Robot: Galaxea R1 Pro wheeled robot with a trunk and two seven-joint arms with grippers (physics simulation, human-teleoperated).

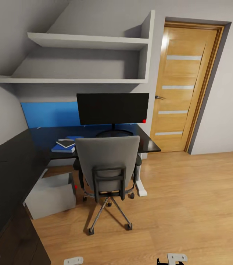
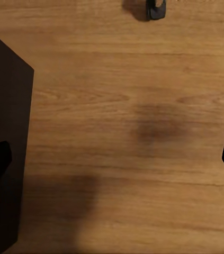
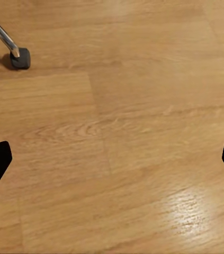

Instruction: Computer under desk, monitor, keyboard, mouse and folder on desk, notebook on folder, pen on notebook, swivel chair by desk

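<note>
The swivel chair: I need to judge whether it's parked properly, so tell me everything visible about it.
The grey-upholstered swivel chair stands upright on the light wood floor, its back toward the camera, facing the black-topped desk and drawn close to its edge. It has black armrests, a black bracket behind the backrest, and chrome spokes ending in dark castors. Its seat is hidden.

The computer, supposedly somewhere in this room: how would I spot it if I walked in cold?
Find the black-topped desk under the white wall shelves, beside the wooden door. Look beneath it, left of the grey swivel chair: the computer stands on the wood floor. It is a plain light-grey box with a small red light, unlike the dark desk above it.
</note>
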